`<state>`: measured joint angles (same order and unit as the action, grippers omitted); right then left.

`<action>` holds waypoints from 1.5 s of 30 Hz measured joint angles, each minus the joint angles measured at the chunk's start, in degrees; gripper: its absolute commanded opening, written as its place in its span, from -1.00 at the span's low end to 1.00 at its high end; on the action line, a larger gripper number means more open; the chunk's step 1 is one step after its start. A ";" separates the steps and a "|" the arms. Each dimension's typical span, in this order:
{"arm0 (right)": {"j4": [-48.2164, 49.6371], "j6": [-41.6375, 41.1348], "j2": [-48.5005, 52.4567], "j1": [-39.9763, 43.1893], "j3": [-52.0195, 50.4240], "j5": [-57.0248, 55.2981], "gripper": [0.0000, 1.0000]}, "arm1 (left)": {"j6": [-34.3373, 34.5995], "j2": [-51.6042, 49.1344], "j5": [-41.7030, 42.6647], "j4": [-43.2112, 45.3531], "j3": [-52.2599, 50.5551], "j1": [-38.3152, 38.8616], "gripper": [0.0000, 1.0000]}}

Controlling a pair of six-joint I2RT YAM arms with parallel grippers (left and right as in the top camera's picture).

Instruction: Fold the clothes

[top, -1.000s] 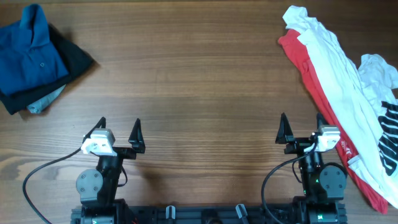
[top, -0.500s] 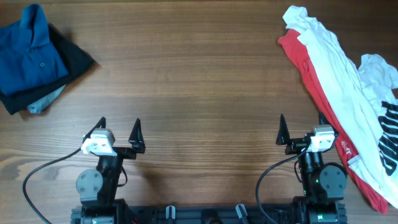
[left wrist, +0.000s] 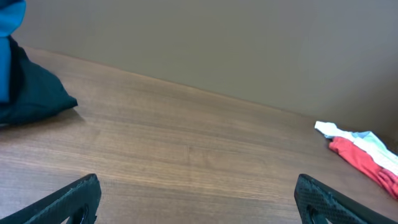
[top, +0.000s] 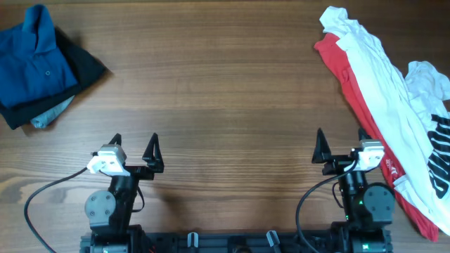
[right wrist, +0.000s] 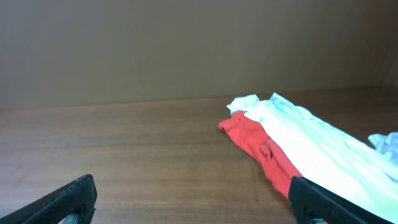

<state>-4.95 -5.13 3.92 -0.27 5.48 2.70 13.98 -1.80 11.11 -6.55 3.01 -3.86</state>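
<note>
A white T-shirt with black print [top: 394,84] lies crumpled on a red shirt [top: 351,88] along the table's right side; both also show in the right wrist view, the white one [right wrist: 311,143] and the red one [right wrist: 261,146]. A folded blue polo [top: 31,56] rests on dark pieces [top: 81,67] at the far left; the dark fabric shows in the left wrist view [left wrist: 28,96]. My left gripper [top: 133,144] is open and empty near the front edge. My right gripper [top: 341,144] is open and empty, its right finger next to the red shirt's edge.
The wooden table [top: 225,98] stretches between the two clothes piles. Black cables [top: 42,204] loop beside the arm bases at the front. A plain wall [right wrist: 186,43] stands behind the table's far edge.
The right gripper twitched slightly left and came back. The left gripper's wrist shifted a little to the left. The clothes have not moved.
</note>
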 measured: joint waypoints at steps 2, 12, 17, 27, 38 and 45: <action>-1.51 -0.09 2.73 0.00 3.58 0.00 1.00 | 0.31 -1.99 0.22 -2.34 2.75 0.00 0.99; -12.66 -0.68 27.12 0.00 25.27 -0.07 0.99 | 0.55 -21.33 1.29 -12.74 22.16 0.00 0.99; -15.93 -0.85 37.97 0.00 34.38 0.81 1.00 | 0.57 -33.29 1.73 -22.62 33.16 0.00 1.00; -23.58 -10.71 42.53 2.80 36.57 -7.61 1.00 | 0.59 -42.07 2.62 -32.20 41.90 0.00 1.00; -32.81 -22.08 54.69 25.79 37.88 -16.70 0.99 | 0.59 -42.07 3.41 -31.91 41.97 0.00 1.00; -25.29 -24.41 61.70 35.54 37.88 -16.59 0.99 | 0.59 -42.07 3.43 -31.65 41.97 0.00 1.00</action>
<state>-30.24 -29.54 65.63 35.27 43.35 -13.89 14.57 -43.88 14.55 -38.20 44.97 -3.86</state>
